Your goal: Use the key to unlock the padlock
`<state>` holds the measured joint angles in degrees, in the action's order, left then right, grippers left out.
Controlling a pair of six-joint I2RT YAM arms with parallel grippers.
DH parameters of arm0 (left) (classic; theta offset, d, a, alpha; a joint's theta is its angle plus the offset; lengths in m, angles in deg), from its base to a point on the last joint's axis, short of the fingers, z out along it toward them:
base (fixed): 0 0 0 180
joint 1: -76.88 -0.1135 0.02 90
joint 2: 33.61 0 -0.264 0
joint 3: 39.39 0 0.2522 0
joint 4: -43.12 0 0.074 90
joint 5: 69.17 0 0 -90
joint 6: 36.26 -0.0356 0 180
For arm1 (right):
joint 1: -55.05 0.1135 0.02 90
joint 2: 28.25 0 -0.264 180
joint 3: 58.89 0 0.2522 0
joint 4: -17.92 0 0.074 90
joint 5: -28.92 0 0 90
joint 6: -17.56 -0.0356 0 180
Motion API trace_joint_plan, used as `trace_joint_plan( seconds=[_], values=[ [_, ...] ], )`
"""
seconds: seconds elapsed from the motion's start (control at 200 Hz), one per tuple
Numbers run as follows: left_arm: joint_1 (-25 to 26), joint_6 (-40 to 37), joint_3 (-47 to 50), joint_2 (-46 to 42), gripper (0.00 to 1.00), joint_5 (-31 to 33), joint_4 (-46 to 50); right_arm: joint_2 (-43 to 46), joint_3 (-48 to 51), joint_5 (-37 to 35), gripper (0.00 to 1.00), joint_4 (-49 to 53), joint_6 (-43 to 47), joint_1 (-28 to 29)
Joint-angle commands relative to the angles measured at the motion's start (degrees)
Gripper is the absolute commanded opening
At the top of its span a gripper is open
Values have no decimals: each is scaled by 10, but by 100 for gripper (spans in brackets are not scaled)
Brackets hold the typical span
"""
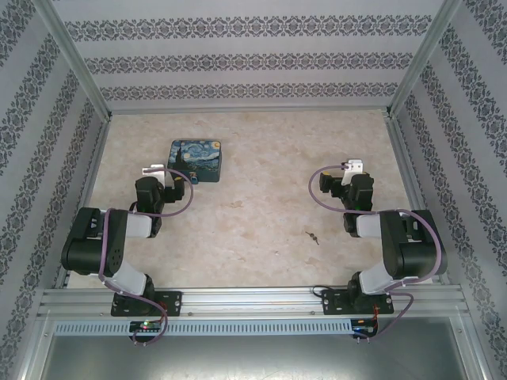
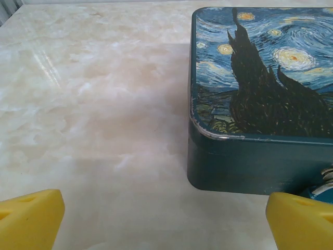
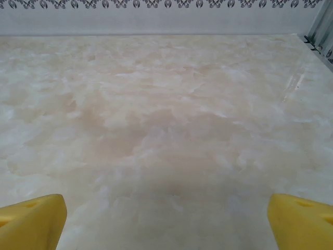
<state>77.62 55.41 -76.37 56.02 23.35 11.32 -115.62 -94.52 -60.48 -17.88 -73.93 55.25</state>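
Two spread tools, two tiny targets

Left tool [image 2: 166, 221] and right tool [image 3: 166, 224] gape, empty. The thin dark grey metal key [image 1: 314, 236] lies flat on the marbled beige tabletop [image 1: 261, 158] near the right arm: a pinch may skid it. The small blue padlock [image 2: 325, 180] sits against the Starry Night printed box [image 2: 260, 78], crowding any grasp.

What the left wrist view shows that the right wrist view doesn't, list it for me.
Left wrist view: the Starry Night box on the right, and by its near side a scrap of metal and blue, possibly the padlock, too cropped to be sure. Right wrist view: the far wall with its patterned border, and a metal frame post at top right. Both: the marbled table and yellow fingers spread wide at the bottom corners, left fingers and right fingers, nothing between them.
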Motion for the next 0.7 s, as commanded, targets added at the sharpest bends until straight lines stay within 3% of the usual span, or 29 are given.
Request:
trace_joint_plan(
  seconds=[0.0, 0.694],
  values=[
    [-5, -9, -2, -2, 100, -8, -25, 9, -3, 12, 98, -15, 2, 0],
    [-6, -10, -5, -1, 100, -17, -22, 9, -4, 24, 98, -13, -4, -8]
  ],
)
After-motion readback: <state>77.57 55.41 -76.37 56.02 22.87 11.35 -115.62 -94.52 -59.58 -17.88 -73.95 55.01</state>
